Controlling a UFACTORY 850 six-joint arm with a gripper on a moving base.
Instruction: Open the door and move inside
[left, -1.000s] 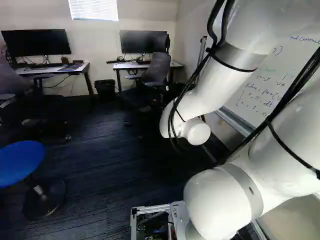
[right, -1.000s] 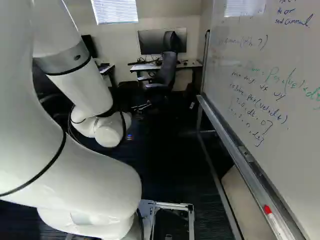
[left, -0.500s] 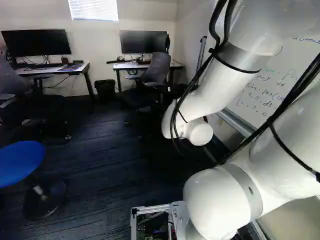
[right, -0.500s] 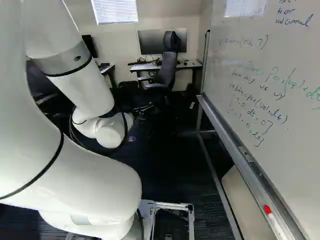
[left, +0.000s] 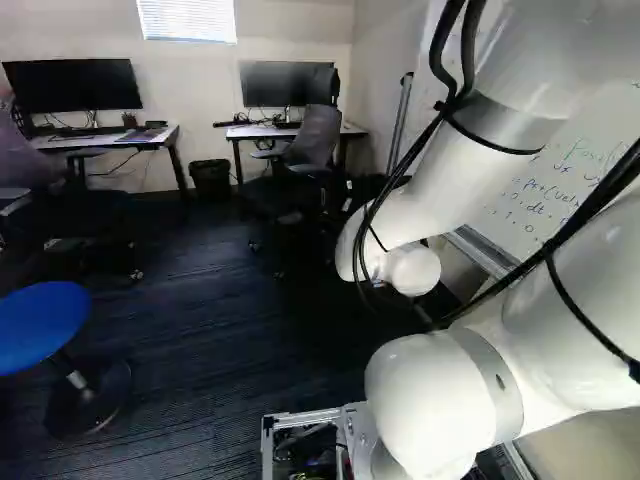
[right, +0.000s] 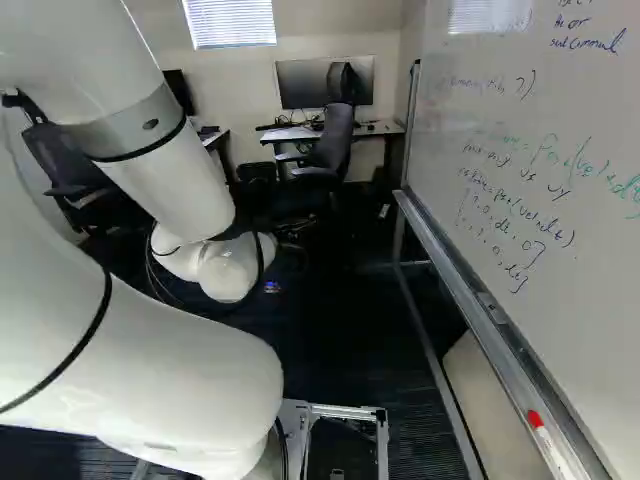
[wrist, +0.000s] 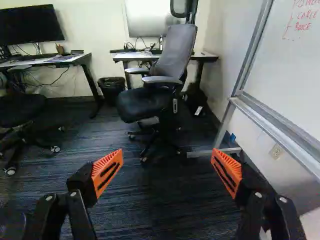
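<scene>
- Whiteboard (right: 480, 210), two o'clock from the gripper (wrist: 166, 161): blue, green and red handwriting (some too faint to read).
- The gripper's fingers stand wide apart.
- Mesh office chair (wrist: 176, 50): twelve o'clock.
- The door's whereabouts cannot be told.

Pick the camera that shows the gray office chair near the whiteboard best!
The wrist view: the gray office chair is biggest there, with seat, armrests and wheels clear, though its headrest is cut off. Both base views show it smaller, headrest included, lower part dark.
</scene>
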